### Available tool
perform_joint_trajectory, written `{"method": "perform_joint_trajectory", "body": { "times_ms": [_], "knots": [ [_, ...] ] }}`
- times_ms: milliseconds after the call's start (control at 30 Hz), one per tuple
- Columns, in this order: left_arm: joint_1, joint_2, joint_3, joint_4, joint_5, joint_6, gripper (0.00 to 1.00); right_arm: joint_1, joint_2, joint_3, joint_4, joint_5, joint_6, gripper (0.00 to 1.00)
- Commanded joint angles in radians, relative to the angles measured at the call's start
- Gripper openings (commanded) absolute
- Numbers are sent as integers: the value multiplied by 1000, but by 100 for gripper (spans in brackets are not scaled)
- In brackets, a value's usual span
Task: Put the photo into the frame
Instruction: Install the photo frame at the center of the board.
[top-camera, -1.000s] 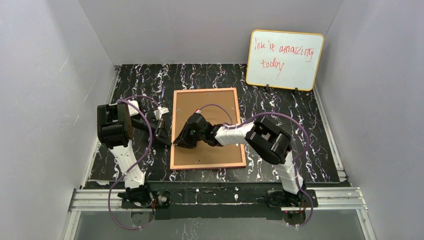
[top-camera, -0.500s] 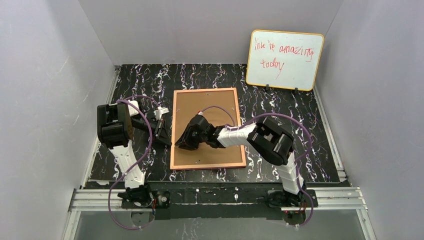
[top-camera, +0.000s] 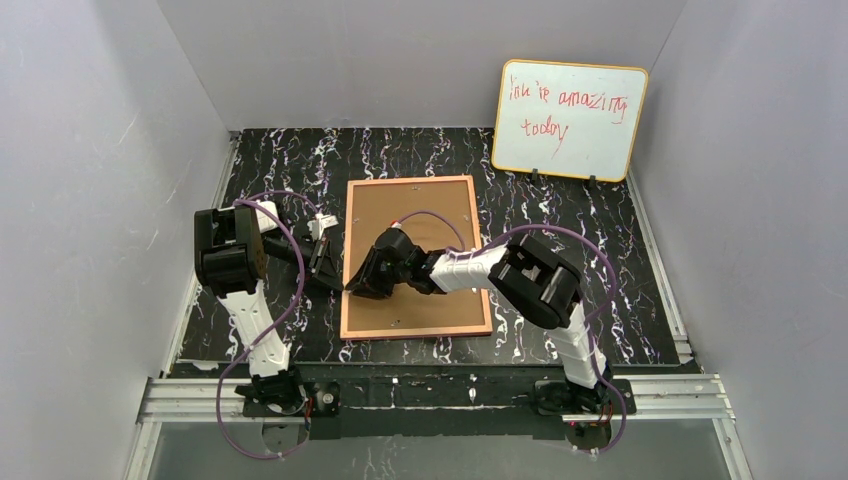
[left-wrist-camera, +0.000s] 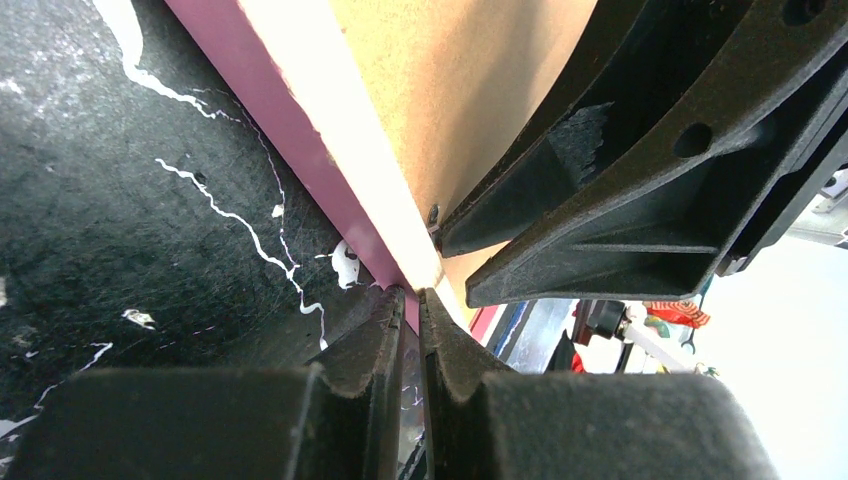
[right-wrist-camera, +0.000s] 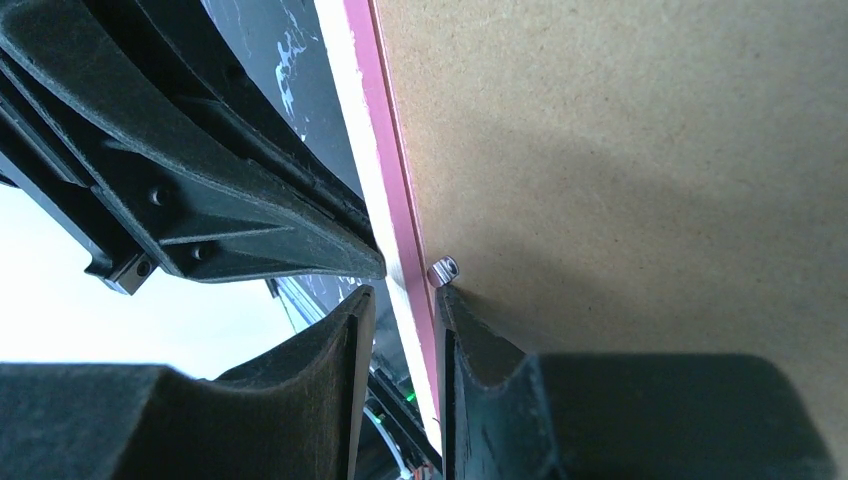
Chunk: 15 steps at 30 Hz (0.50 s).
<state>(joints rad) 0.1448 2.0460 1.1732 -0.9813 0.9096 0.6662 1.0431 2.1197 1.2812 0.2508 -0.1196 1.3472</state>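
Step, as I read it: working the backing, not inserting. The frame (top-camera: 415, 334) lies face down mid-counter (top-camera: 560, 240) with the brown backing board (top-camera: 420, 205) seated on top. The photo shows in no view, so I can't tell if it's already under the board. Both grippers crowd one spot on the frame's left rim, toward its near corner. The left gripper (left-wrist-camera: 405, 310) is pressed almost together and looks to nip the pink rim from outside. The right gripper (right-wrist-camera: 400, 305) is part-spread astride the same rim, one finger against a small metal tab (right-wrist-camera: 443, 270), not visibly clamping. The next move probably calls for a short, precise turn or push on that tab while the left gripper steadies the frame. There's little slack, since the two grippers' fingers sit just beside each other. Room: it's tight left of the frame, where the left arm fills the strip, but the counter is open right of it. The whiteboard (top-camera: 568, 120) stands beyond the frame's far right corner, well apart.
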Motion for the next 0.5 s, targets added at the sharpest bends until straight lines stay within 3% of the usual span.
{"method": "perform_joint_trajectory", "body": {
  "times_ms": [0,467],
  "knots": [
    [-14,-1,-20,62,-46,54,5,7,60,26,-38,42,-8,37],
    [-16,0,-28,59,-44,65,4,7,88,73,-54,84,-23,35]
  ]
}}
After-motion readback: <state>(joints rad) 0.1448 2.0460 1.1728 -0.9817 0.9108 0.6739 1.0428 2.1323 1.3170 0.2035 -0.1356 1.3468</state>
